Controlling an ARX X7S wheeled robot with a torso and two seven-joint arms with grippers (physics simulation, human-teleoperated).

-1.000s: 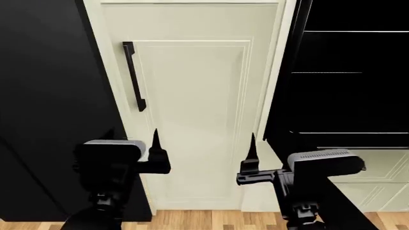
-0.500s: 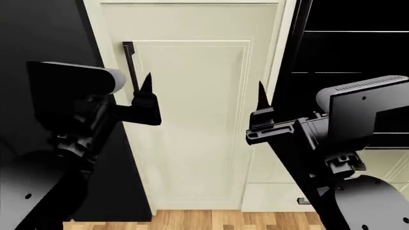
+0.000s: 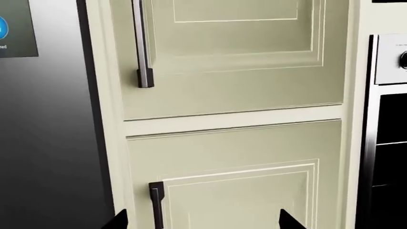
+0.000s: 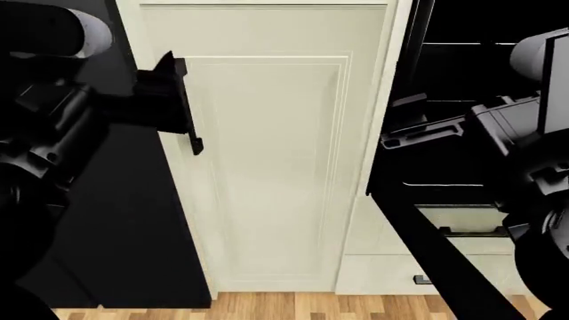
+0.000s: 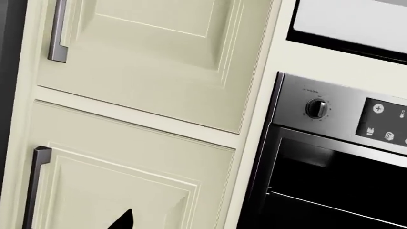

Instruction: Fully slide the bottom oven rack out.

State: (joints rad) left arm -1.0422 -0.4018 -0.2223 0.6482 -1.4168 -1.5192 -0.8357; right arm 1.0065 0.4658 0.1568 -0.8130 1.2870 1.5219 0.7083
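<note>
Two cream cabinet doors [image 3: 235, 62] fill my wrist views; the oven [image 5: 330, 186] stands just right of them, its bottom oven rack [image 4: 443, 185] inside. My left gripper [image 3: 200, 220] spreads wide; my right gripper's [image 4: 418, 130] spread I cannot tell.

Cream cabinet door [image 4: 266, 167], black bar handle [image 4: 188, 127]

cream cabinet door [image 4: 266, 160], black bar handle [image 4: 185, 107], wood floor [image 4: 294, 305].
</note>
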